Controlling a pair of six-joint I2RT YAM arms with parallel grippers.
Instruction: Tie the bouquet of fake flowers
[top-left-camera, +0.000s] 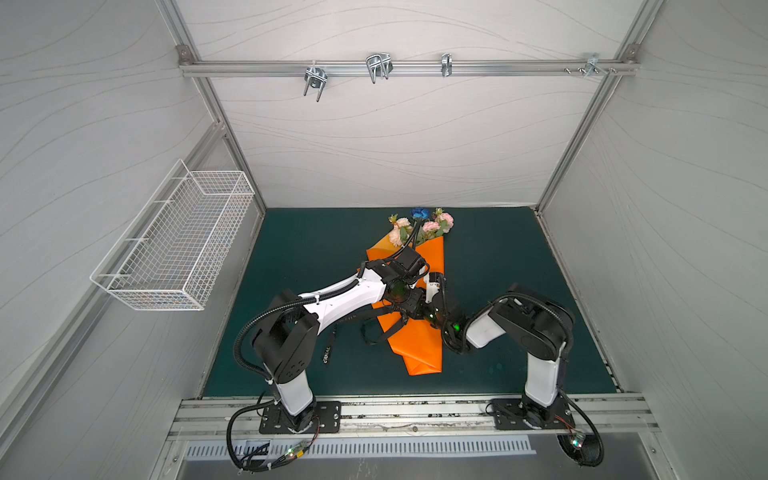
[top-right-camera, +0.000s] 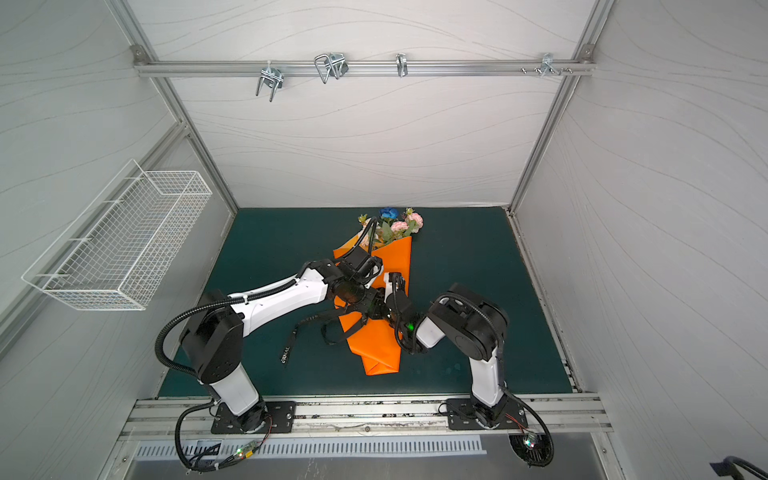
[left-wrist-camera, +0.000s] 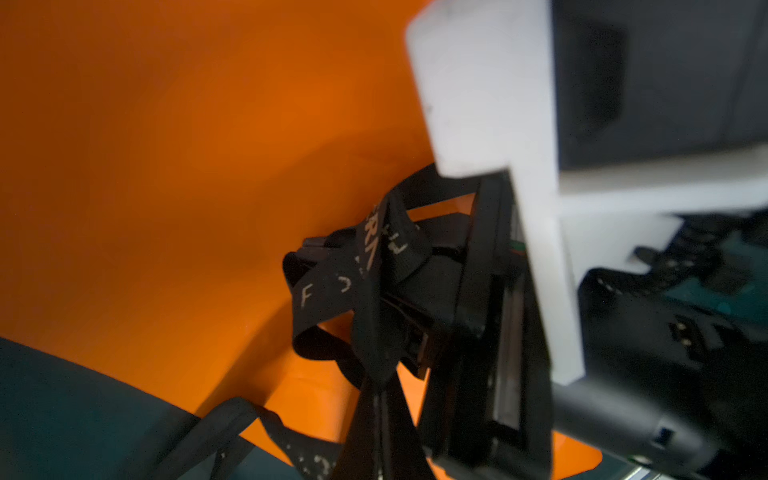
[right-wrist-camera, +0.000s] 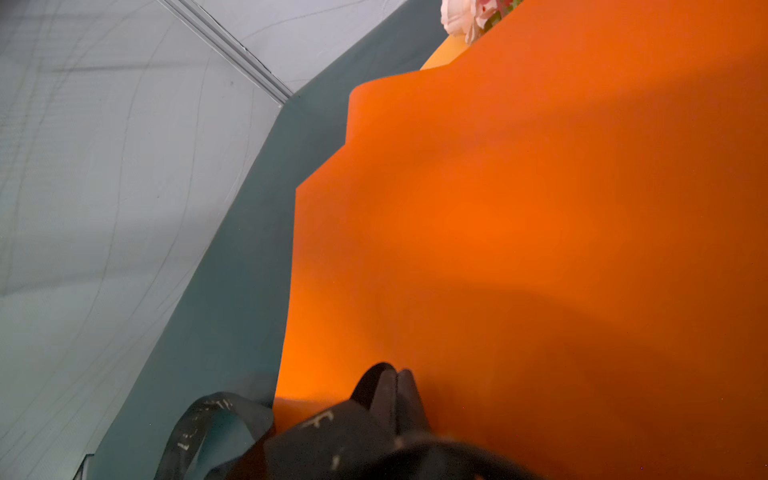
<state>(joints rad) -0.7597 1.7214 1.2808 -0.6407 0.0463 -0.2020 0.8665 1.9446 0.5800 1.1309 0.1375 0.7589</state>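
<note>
Both claws are closed over the orange wrapping paper (top-left-camera: 415, 345): the left claw (left-wrist-camera: 376, 386) pinches the black ribbon (left-wrist-camera: 374, 249), and the right claw (right-wrist-camera: 392, 376) has its tips together against it. Wrapped in that paper, the bouquet of fake flowers (top-left-camera: 419, 226) lies on the green surface (top-left-camera: 311, 249).

Left arm (top-left-camera: 345, 297), right arm (top-left-camera: 478, 332) converge at centre; fingers (right-wrist-camera: 386, 390) closed.

Bouquet of fake flowers (top-left-camera: 430, 226): stems lying hidden inside orange wrapping paper (top-left-camera: 417, 345); one pink bloom (right-wrist-camera: 461, 16) being cut off by the right wrist view's edge. Black ribbon (left-wrist-camera: 370, 266): lettering blurring, only partly readable; middle lying concealed under left arm (top-left-camera: 349, 297) and right arm (top-left-camera: 478, 330) in both top views.
</note>
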